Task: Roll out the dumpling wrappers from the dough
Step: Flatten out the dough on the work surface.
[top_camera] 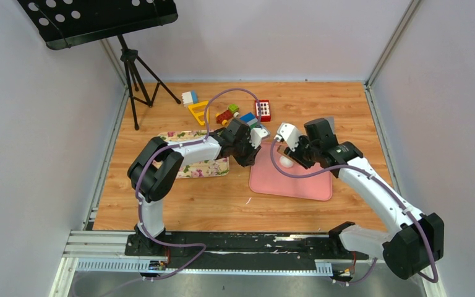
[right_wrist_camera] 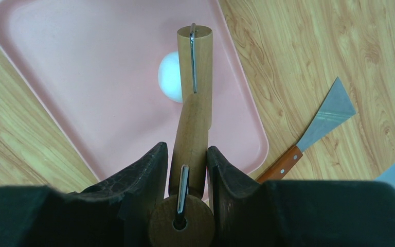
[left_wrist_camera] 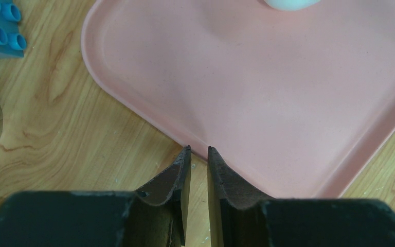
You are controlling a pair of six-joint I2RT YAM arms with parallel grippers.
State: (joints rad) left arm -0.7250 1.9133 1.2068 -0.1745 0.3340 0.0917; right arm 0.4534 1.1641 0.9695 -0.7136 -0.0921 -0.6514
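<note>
On the pink tray (right_wrist_camera: 82, 67) the dough (right_wrist_camera: 168, 77) sits as a round, unflattened ball, so rolling looks not yet begun and no wrappers show; the right fingers (right_wrist_camera: 149, 175) are clamped on the wooden rolling pin (right_wrist_camera: 193, 113) reaching toward it, while the left fingers (left_wrist_camera: 177, 180) hang empty, narrowly apart, at the tray's edge

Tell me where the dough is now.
In the top view the dough lies right of centre, on the far half of the pink tray. The wooden roller in the right gripper is just beside it.
</note>
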